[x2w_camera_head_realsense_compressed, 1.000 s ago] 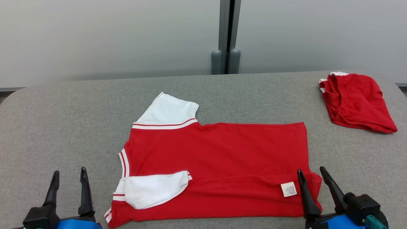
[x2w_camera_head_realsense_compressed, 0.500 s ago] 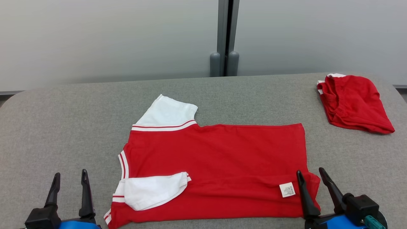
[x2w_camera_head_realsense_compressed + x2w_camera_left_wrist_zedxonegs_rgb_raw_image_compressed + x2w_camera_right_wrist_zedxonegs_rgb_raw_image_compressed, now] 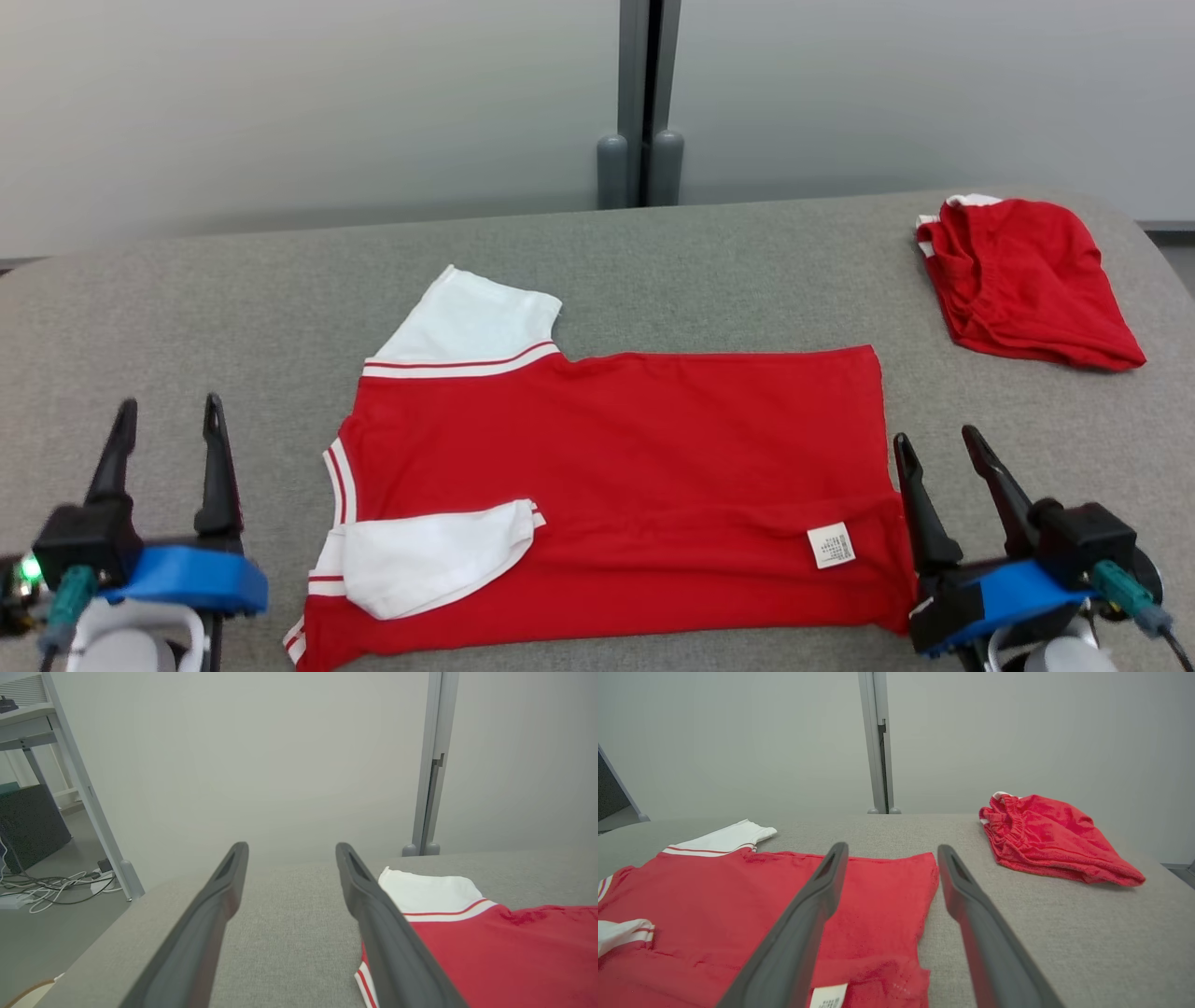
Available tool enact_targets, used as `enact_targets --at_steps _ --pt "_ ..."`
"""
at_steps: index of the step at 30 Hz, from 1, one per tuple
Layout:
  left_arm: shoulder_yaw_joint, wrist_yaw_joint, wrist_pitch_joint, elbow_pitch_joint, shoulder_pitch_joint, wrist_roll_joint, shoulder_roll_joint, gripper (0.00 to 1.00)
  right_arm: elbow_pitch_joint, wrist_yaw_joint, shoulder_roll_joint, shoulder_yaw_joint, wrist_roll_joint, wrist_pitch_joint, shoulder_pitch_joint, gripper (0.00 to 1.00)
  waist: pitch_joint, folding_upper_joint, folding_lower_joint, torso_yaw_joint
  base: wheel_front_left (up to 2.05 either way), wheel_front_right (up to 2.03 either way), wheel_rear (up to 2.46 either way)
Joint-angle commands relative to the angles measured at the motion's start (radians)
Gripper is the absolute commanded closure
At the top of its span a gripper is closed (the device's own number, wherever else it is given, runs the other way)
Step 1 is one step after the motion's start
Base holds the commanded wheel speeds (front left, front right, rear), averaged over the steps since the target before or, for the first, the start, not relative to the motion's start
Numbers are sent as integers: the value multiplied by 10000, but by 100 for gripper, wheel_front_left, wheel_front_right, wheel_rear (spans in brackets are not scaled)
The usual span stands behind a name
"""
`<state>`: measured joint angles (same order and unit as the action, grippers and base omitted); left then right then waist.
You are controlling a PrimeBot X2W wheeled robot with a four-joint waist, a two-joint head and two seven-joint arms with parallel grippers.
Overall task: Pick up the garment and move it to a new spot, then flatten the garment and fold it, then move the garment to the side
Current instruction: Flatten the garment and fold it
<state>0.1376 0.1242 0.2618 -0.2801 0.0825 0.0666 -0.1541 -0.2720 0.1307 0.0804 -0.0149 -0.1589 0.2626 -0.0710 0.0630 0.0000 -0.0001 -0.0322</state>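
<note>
The garment (image 3: pixel 635 448) is a red T-shirt with white sleeves, spread flat on the grey table (image 3: pixel 187 308). Its near sleeve is folded onto the body, and the near hem is turned over so a white label (image 3: pixel 830 545) shows. My left gripper (image 3: pixel 170 406) is open to the left of the collar end, clear of the cloth. The left wrist view has its fingers (image 3: pixel 290 847) apart over bare table, the shirt (image 3: pixel 504 952) to their right. My right gripper (image 3: pixel 935 437) is open at the shirt's hem corner; its fingers (image 3: pixel 893 847) straddle the hem edge (image 3: pixel 878 896).
A second red garment (image 3: pixel 1027 280) lies bunched at the table's far right corner, seen too as a red heap (image 3: pixel 1050 835) in the right wrist view. A grey partition post (image 3: pixel 639 103) stands behind the table. Cables (image 3: pixel 51 891) lie on the floor beyond the table's left edge.
Both grippers have reached forward over the table, still open. The head camera shifted a little, so the whole scene slid left. The shirt lies as before.
</note>
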Motion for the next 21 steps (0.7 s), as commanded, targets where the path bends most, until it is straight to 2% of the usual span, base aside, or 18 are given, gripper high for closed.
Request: enact_targets --at_steps 1,5,9,16,21 --pt "-239 62 42 -203 747 -2 -339 0 -290 3 277 -132 61 23 -593 0 166 0 1 -98 0 0 0" --pt "-1025 58 0 -918 2436 372 -1036 0 -975 2 786 -562 -2 -514 -1907 0 702 0 1 -398 0 0 0" --pt "-2077 58 -470 -1710 4216 1240 -1803 0 -1545 2 1128 -1018 -232 -1237 -3342 0 1405 0 1 -753 0 0 0" --pt "-4152 62 -1553 -2860 6730 2715 -2820 0 -2470 2 1402 -2107 -597 -2188 -5261 0 2538 0 1 -1361 0 0 0" --pt "-5715 62 -2488 -3550 8043 3846 -3379 0 -3036 2 1386 -2836 -989 -2380 -6396 0 3245 0 1 -1709 0 0 0"
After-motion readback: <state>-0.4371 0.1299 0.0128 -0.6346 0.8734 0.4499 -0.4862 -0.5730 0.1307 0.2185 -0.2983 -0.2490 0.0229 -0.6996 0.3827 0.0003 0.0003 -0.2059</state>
